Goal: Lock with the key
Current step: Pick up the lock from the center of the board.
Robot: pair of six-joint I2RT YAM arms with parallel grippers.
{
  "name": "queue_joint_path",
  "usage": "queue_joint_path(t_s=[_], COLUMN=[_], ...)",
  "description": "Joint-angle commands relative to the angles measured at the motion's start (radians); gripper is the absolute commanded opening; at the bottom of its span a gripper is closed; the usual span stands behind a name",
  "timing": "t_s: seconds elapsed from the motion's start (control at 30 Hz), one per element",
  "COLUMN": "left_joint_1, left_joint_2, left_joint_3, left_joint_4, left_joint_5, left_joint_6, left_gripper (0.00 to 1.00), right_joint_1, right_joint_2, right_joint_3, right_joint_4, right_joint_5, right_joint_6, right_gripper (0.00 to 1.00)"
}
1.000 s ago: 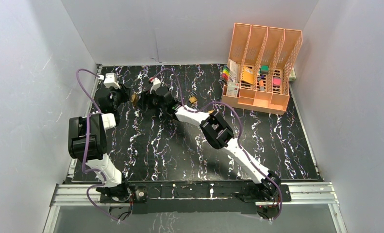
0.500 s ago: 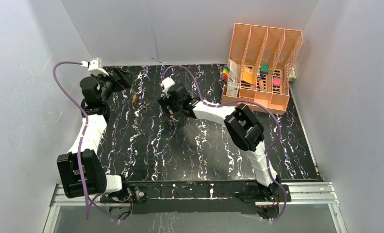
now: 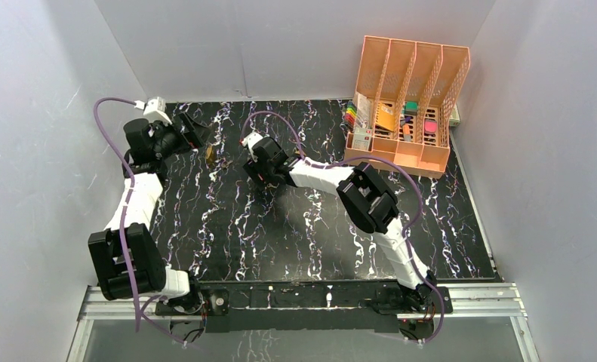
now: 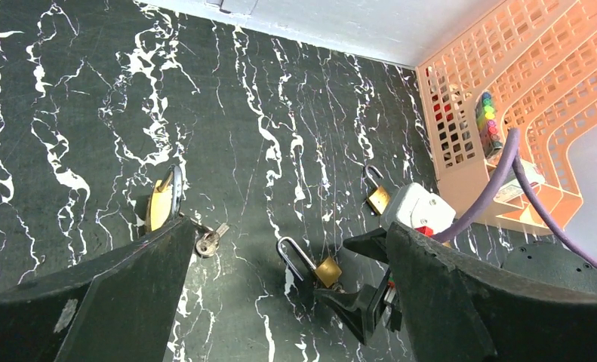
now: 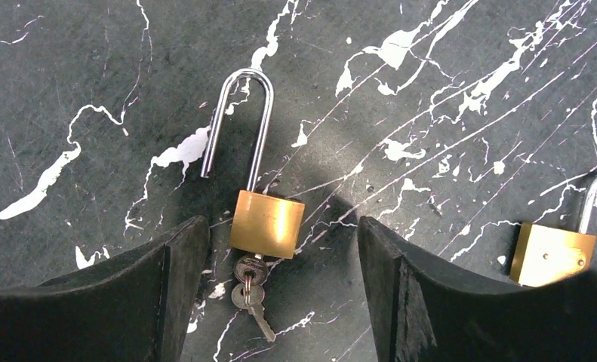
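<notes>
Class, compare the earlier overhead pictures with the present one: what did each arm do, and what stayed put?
Left gripper pulled back toward the far-left corner, open, leaving the left padlock behind. Right gripper shifted right, open above the keyed padlock. Organizer unmoved.

The left arm (image 3: 140, 200) and right arm (image 3: 321, 172) share white link shells and black joint housings. A purple cable (image 3: 96, 117) runs behind each gripper. The right gripper (image 5: 280, 226) has broad, matte-black wedge fingers (image 5: 114, 302).

Black marbled table (image 3: 280, 226) holds an open padlock (image 5: 266, 222) with key (image 5: 251, 296), a second padlock (image 5: 552, 255), a third padlock (image 4: 161, 202), an orange organizer (image 3: 404, 158)
</notes>
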Motion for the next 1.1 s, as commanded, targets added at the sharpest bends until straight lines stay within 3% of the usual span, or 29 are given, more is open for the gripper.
queue_joint_path(t_s=[0.0, 0.1, 0.37, 0.43, 0.53, 1.07], left_joint_1=[0.04, 0.046, 0.049, 0.051, 0.062, 0.166], left_joint_2=[0.004, -0.002, -0.025, -0.026, -0.024, 0.028], left_joint_3=[0.028, 0.022, 0.019, 0.019, 0.021, -0.027], left_joint_4=[0.008, 0.002, -0.004, 0.001, 0.021, 0.208], left_joint_5=[0.086, 0.079, 0.091, 0.098, 0.133, 0.244], left_joint_6=[-0.014, -0.004, 0.006, -0.002, -0.033, -0.219], left_gripper=[0.98, 0.98, 0.98, 0.98, 0.98, 0.98], right_joint_1=[-0.005, -0.006, -0.01, -0.01, -0.014, -0.052], right_joint_2=[0.026, 0.033, -0.034, -0.061, -0.101, -0.356], right_joint_3=[0.043, 0.031, -0.114, -0.152, -0.212, -0.419], right_joint_4=[-0.054, -0.058, 0.019, 0.041, 0.078, 0.208], right_joint_5=[-0.001, -0.038, -0.12, -0.135, -0.143, -0.228], right_joint_6=[0.028, 0.044, 0.077, 0.076, 0.075, 0.042], right_gripper=[0.78, 0.76, 0.5, 0.37, 0.0, 0.0])
